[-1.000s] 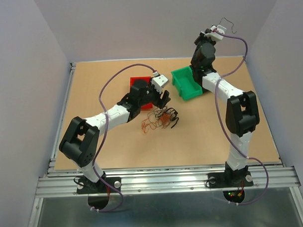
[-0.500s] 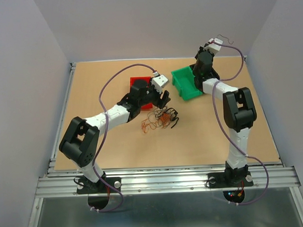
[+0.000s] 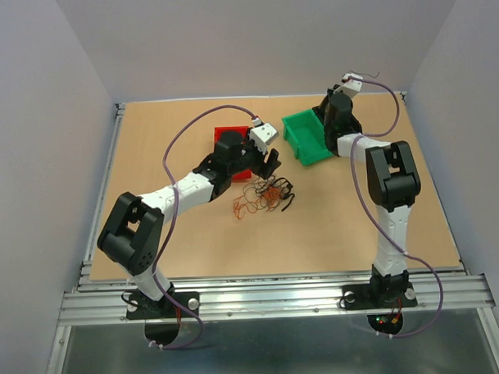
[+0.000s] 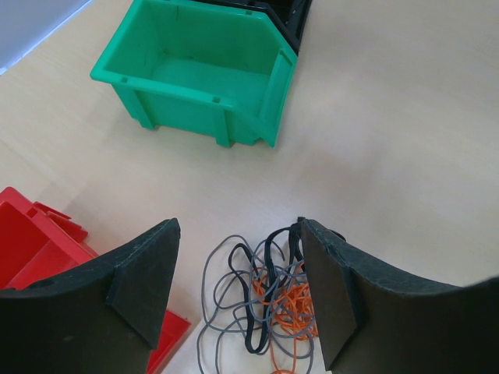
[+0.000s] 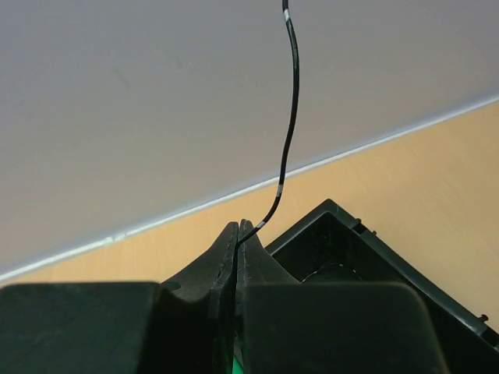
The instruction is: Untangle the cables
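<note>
Jaws on the left arm stand wide apart, held high by the small tangle of thin black, grey and orange cables (image 4: 269, 304), which lies loose on the tan wooden tabletop (image 3: 332, 217) near its middle, just in front of the red plastic bin (image 3: 227, 133) and well apart from the green plastic bin (image 3: 307, 140); in the left wrist view the loops sit between and below the two black fingers (image 4: 148, 280), one black loop showing beside the right-hand one in the picture. Jaws on the right arm are pressed tight together on a single thin black wire (image 5: 290, 117), which rises from their tips in a gentle curve against the grey wall; they are held up at the far side of the green bin, over a black plastic bin (image 5: 374, 249)
</note>
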